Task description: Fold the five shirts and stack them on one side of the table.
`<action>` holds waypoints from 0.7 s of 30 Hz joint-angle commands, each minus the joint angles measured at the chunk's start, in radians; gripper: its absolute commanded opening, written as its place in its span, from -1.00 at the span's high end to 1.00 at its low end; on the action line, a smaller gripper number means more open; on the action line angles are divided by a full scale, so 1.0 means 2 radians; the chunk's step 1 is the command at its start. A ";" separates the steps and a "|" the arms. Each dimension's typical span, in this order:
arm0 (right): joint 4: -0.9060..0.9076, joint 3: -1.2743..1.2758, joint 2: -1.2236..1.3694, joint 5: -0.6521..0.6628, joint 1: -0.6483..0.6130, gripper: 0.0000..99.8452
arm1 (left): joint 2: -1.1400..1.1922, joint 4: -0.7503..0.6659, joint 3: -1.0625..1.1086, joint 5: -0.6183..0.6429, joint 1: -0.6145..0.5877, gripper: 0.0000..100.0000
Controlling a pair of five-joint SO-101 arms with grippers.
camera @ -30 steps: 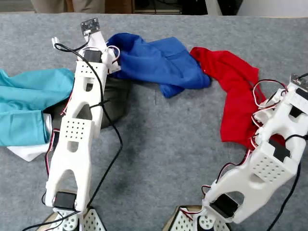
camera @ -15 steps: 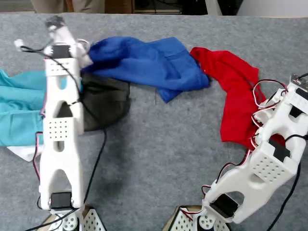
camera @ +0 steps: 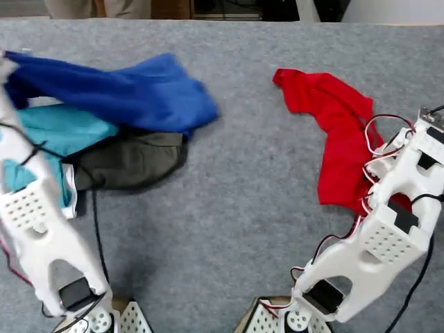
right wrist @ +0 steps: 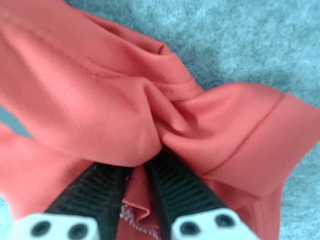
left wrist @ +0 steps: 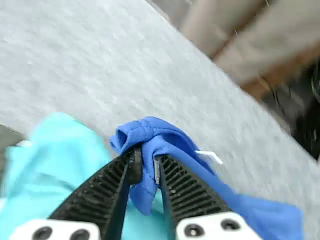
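The blue shirt (camera: 125, 94) is clamped at a fold by the left gripper (left wrist: 145, 167) and draped over the teal shirt (camera: 62, 132) and dark shirt (camera: 132, 159) at the table's (camera: 243, 208) left; its white label (left wrist: 209, 157) is noted, print unreadable; the red shirt (camera: 340, 139), at the right, is pinched by the right gripper (right wrist: 138, 172).

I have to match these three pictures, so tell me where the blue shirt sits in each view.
High view: blue shirt upper left, draped over the teal shirt and a dark shirt.
Left wrist view: its bunched edge pinched in the left gripper jaws, teal shirt beside it.
Right wrist view: red shirt in that arm's jaws instead.
Shared landmark: the grey table.
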 commanded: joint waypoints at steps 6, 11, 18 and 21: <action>-0.012 0.001 -0.001 -0.005 0.002 0.99 | -0.119 0.003 -0.025 -0.001 -0.103 0.96; -0.012 0.001 -0.001 -0.005 -0.002 0.99 | -0.181 0.018 -0.025 -0.001 -0.106 0.96; -0.012 0.001 -0.001 -0.005 -0.002 0.99 | -0.187 0.111 0.012 -0.004 -0.032 0.96; -0.012 0.001 -0.001 -0.005 -0.002 0.99 | -0.174 0.110 0.079 -0.004 -0.011 0.89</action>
